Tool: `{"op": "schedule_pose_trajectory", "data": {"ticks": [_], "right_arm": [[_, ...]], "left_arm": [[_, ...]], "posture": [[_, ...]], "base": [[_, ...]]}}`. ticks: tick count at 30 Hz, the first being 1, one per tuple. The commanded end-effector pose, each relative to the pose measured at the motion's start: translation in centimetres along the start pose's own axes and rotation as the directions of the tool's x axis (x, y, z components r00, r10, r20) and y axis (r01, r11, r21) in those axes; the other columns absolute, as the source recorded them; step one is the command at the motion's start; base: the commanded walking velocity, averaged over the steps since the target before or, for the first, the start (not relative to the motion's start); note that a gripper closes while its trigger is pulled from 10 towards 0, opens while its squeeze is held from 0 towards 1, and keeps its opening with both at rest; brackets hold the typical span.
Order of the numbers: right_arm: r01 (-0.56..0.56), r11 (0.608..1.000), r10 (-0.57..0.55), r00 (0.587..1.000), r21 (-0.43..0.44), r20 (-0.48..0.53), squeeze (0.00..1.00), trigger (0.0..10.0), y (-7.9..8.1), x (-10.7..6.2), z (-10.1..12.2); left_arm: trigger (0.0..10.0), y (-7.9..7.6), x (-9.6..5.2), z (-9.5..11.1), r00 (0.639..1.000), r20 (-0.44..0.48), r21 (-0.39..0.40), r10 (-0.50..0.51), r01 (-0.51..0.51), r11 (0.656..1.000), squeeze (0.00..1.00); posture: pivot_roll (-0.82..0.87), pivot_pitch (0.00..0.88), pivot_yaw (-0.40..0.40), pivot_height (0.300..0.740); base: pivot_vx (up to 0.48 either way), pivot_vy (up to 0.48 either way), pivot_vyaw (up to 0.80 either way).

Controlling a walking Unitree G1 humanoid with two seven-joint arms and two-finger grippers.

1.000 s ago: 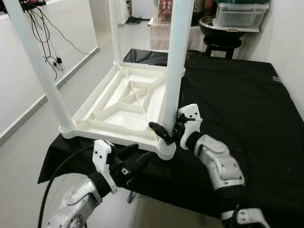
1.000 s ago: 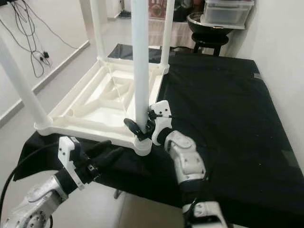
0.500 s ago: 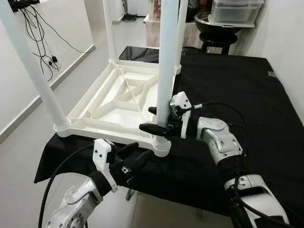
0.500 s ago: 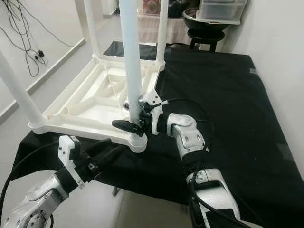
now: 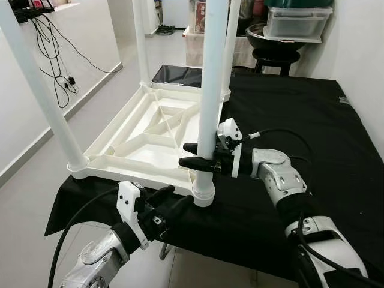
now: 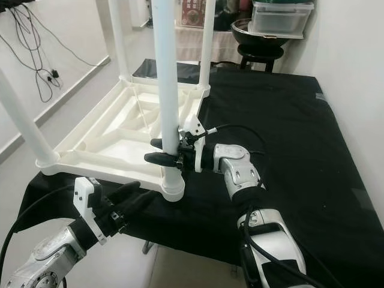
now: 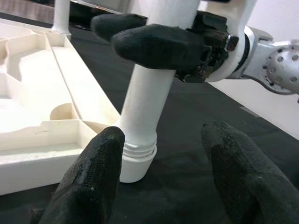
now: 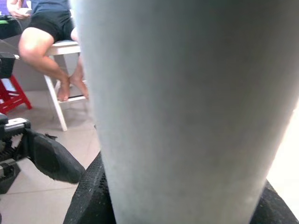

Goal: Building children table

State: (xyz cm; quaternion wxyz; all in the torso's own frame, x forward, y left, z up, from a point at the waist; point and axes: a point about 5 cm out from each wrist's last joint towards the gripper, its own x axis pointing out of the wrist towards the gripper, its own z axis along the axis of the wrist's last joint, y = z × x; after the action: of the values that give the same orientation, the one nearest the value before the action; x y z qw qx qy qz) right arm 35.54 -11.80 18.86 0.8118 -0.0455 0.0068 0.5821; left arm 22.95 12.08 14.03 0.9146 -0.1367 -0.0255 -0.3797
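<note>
A white children's table (image 5: 135, 171) lies upside down on a black-covered surface (image 5: 312, 114), its legs pointing up. My right gripper (image 5: 188, 155) is shut on the near right leg (image 5: 211, 90), a hand's width above its screw socket (image 7: 138, 158). That leg (image 8: 187, 93) sits close between the black fingers in the right wrist view. My left gripper (image 5: 173, 199) is open just below and in front of the socket at the surface's near edge. Its fingers (image 7: 88, 177) point at the leg's base without touching it.
A black stool (image 5: 279, 57) with a dark bowl and a clear plastic box (image 5: 297, 21) stands behind the surface. Cables (image 5: 57, 66) hang on the left wall. The black cloth is bare to the right. A person sits on a white stool (image 8: 56, 51) across the room.
My right gripper has moved up the leg from near the socket and turned level, its fingers now clasping the leg. The left gripper stays near the socket. The camera has barely shifted.
</note>
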Motion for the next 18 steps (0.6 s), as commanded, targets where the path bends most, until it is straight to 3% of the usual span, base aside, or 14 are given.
{"op": "schedule_pose_trajectory", "data": {"ticks": [1, 2, 3, 5, 6, 7, 8, 9, 10, 18], "right_arm": [[0.077, 0.997, -0.077, 0.997, 0.011, -0.031, 0.0, 0.0, 0.0, -0.7, -1.1], [0.077, 0.997, -0.077, 0.997, 0.011, -0.031, 0.0, 0.0, 0.0, -0.7, -1.1], [0.195, 0.981, -0.194, 0.98, 0.017, -0.055, 0.0, 0.0, 0.1, -1.1, -1.7], [0.195, 0.981, -0.194, 0.98, 0.017, -0.055, 0.0, 0.0, 0.1, -1.1, -1.7], [0.471, 0.878, -0.469, 0.882, 0.081, -0.044, 0.0, 0.0, 0.2, -1.0, -2.5], [0.471, 0.878, -0.469, 0.882, 0.081, -0.044, 0.0, 0.0, 0.2, -1.0, -2.5], [0.604, 0.797, -0.599, 0.793, 0.011, -0.109, 0.0, 0.0, 2.4, -0.7, -4.2], [0.604, 0.797, -0.599, 0.793, 0.011, -0.109, 0.0, 0.0, 2.4, -0.7, -4.2], [0.659, 0.753, -0.654, 0.748, 0.004, -0.108, 0.0, 0.0, 3.4, -0.4, -4.4], [0.651, 0.759, -0.646, 0.75, -0.016, -0.145, 0.0, 0.0, 3.2, 0.4, -5.0]], "left_arm": [[10.0, -0.2, -0.1, 0.0, 1.0, -0.006, -0.006, -0.006, 0.006, 1.0, 0.0], [10.0, -0.2, -0.1, 0.0, 1.0, -0.006, -0.006, -0.006, 0.006, 1.0, 0.0], [10.0, -0.2, -0.2, 0.0, 1.0, -0.006, -0.006, -0.005, 0.005, 1.0, 0.0], [10.0, -0.2, -0.2, 0.0, 1.0, -0.006, -0.006, -0.005, 0.005, 1.0, 0.0], [10.0, -0.2, -0.3, 0.1, 1.0, -0.006, -0.005, -0.005, 0.005, 1.0, 0.0], [10.0, -0.2, -0.3, 0.1, 1.0, -0.006, -0.005, -0.005, 0.005, 1.0, 0.0], [10.0, -0.1, -0.3, 0.1, 1.0, -0.006, -0.003, -0.004, 0.004, 1.0, 0.0], [10.0, -0.1, -0.3, 0.1, 1.0, -0.006, -0.003, -0.004, 0.004, 1.0, 0.0], [10.0, 0.1, -0.4, 0.1, 1.0, -0.009, 0.001, -0.003, 0.003, 1.0, 0.0], [10.0, 0.3, -0.2, 0.0, 1.0, -0.013, 0.004, -0.004, 0.004, 1.0, 0.0]], "posture": [[-0.01, 0.06, -0.014, 0.74], [-0.01, 0.06, -0.014, 0.74], [-0.01, 0.062, -0.029, 0.74], [-0.01, 0.062, -0.029, 0.74], [-0.02, 0.064, -0.041, 0.74], [-0.02, 0.064, -0.041, 0.74], [-0.01, 0.076, -0.024, 0.74], [-0.01, 0.076, -0.024, 0.74], [-0.03, 0.055, -0.004, 0.74], [-0.02, 0.041, -0.021, 0.74]], "base": [[0.0, 0.0, 0.0], [0.0, 0.0, 0.0], [0.0, 0.0, 0.0], [0.0, 0.0, 0.0], [0.0, 0.0, 0.0], [0.0, 0.0, 0.0], [0.0, 0.0, 0.0], [0.0, 0.0, 0.0], [0.0, 0.0, 0.0], [0.0, 0.0, 0.0]]}}
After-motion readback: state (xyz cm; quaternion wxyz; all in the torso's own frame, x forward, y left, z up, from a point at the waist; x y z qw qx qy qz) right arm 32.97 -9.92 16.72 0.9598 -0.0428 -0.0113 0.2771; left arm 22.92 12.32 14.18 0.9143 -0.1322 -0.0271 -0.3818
